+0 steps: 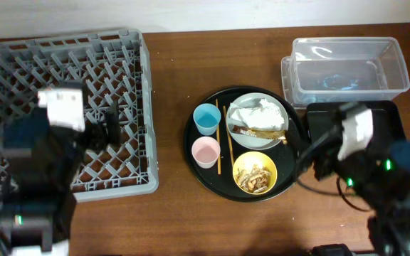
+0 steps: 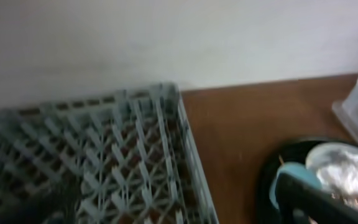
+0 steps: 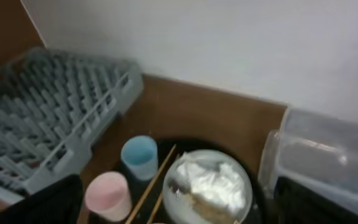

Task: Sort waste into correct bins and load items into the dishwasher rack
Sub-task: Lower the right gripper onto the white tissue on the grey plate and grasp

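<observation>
Hovering over the right part of the dishwasher rack (image 1: 119, 64) on the left of the table (image 1: 169, 85), the left gripper (image 1: 111, 128) has its fingers spread, with nothing between them. On the round black tray (image 1: 191, 139) in the middle stand the light-blue cup (image 1: 206, 118) and pink cup (image 1: 206, 151). Right of them lie the chopsticks (image 1: 228, 142). Further right, the plate (image 1: 251, 144) carries tissue (image 1: 258, 112) and wrapper (image 1: 262, 131). Nearer sits the yellow bowl (image 1: 237, 169) of food scraps (image 1: 256, 178). The right gripper (image 1: 317, 158), jaws apart and empty, hangs at the black bin tray (image 1: 390, 114), with the clear tub (image 1: 347, 53) beyond.
</observation>
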`<action>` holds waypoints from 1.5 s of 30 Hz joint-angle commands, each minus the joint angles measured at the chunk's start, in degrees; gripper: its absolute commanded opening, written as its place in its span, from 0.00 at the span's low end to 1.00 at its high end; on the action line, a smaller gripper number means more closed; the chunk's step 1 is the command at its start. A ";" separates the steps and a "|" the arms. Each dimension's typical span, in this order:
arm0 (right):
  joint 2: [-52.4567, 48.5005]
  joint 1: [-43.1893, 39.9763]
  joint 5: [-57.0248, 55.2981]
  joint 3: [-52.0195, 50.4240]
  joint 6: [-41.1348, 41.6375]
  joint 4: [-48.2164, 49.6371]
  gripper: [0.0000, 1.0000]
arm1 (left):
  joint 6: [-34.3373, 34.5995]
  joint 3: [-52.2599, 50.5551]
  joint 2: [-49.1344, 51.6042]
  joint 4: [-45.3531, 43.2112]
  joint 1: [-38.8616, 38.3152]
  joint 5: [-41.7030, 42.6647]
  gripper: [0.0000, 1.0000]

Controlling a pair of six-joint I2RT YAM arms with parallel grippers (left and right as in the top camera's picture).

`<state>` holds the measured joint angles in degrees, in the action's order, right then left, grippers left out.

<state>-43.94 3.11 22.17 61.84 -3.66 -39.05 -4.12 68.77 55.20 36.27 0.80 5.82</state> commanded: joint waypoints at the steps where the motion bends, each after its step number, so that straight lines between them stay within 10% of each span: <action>1: -11.19 0.87 0.57 11.93 -0.66 -8.59 0.98 | -0.72 11.89 10.80 9.22 0.04 0.46 0.99; 6: -30.99 6.60 -4.46 30.18 -3.21 -26.08 0.98 | -0.72 20.37 23.41 19.08 0.07 0.44 0.99; 12: -46.47 7.02 4.24 30.84 -2.91 -25.24 0.98 | -0.70 20.35 26.12 19.50 0.07 0.46 0.99; 19: -60.19 11.28 -26.34 30.82 41.27 -19.15 0.97 | -0.70 20.31 26.34 20.31 0.11 0.42 0.99; 22: -68.50 13.05 -28.06 30.71 56.76 -16.39 0.74 | -0.70 20.31 26.34 20.37 0.11 0.42 0.99; 27: -74.62 13.33 -25.27 30.71 56.74 -15.47 0.65 | -0.70 20.31 26.34 20.39 0.11 0.44 0.99; 41: -80.39 13.49 -25.59 30.16 57.55 -12.66 0.79 | -0.70 20.31 26.34 20.39 0.11 0.42 0.99; 44: -81.18 13.49 -25.40 30.16 57.55 -12.26 0.57 | -0.70 20.31 26.34 20.39 0.11 0.44 0.99; 45: -81.18 13.49 -25.40 30.16 57.55 -12.20 0.32 | -0.70 20.31 26.34 20.39 0.11 0.44 0.99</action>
<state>-123.66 15.97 -2.94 92.25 53.80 -51.37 -4.10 87.88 81.12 56.58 0.82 5.82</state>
